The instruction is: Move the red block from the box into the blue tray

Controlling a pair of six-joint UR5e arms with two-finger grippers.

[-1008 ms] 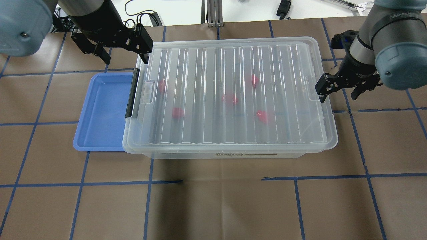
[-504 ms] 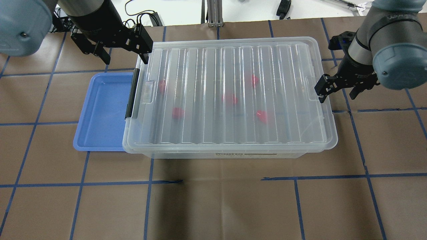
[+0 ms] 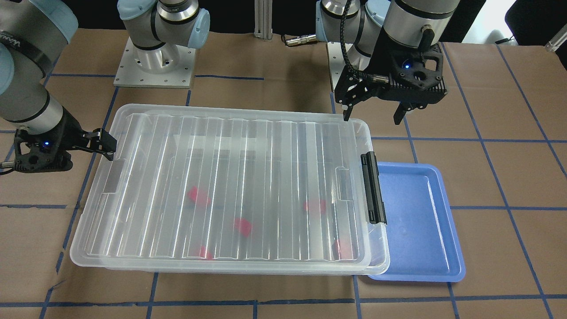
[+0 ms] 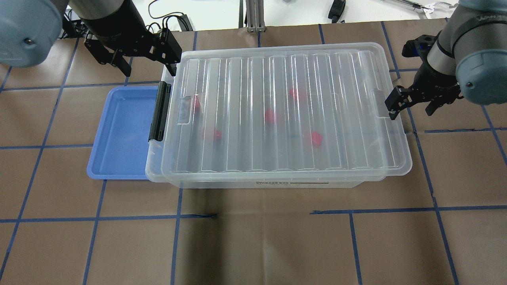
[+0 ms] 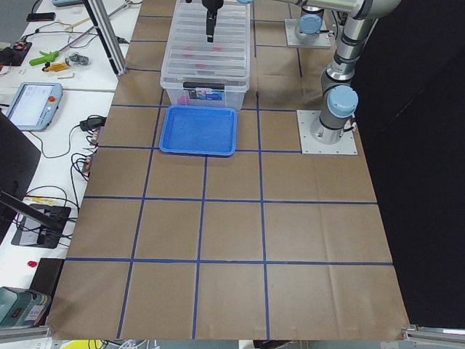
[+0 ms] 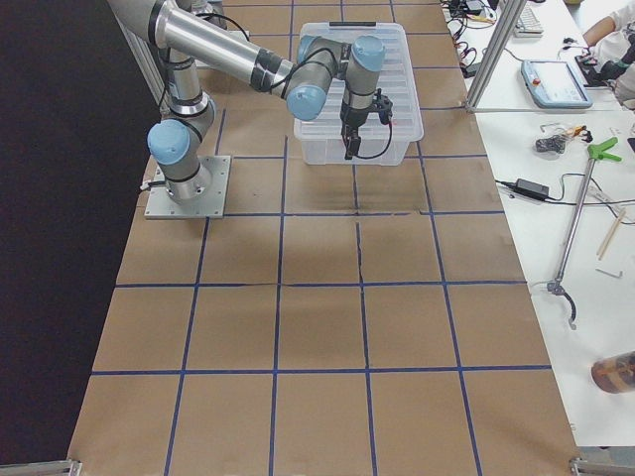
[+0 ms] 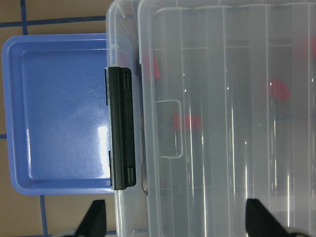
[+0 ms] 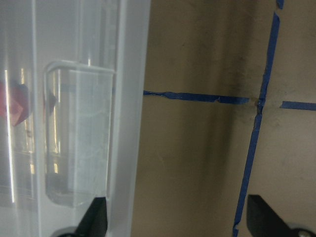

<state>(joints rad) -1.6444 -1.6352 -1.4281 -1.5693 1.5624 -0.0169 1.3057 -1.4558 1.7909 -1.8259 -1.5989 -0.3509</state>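
The box (image 4: 277,183) stands mid-table with its ribbed clear lid (image 4: 285,111) on top, slid to the right and off square with the base. Several red blocks (image 4: 270,115) show blurred through the lid and also in the front view (image 3: 242,226). The blue tray (image 4: 119,134) lies empty against the box's latch end, and shows in the left wrist view (image 7: 59,113). My left gripper (image 4: 148,67) is open and empty above the box's far left corner. My right gripper (image 4: 411,106) is open, one finger (image 4: 393,109) at the lid's right edge.
A black latch (image 4: 159,111) hangs on the base's left short side, over the tray's rim. Brown paper with blue tape lines covers the table (image 4: 253,237). Cables and tools lie beyond the far edge.
The lid has shifted to the right and its right end looks raised. My right gripper moved right with it. My left gripper has not moved.
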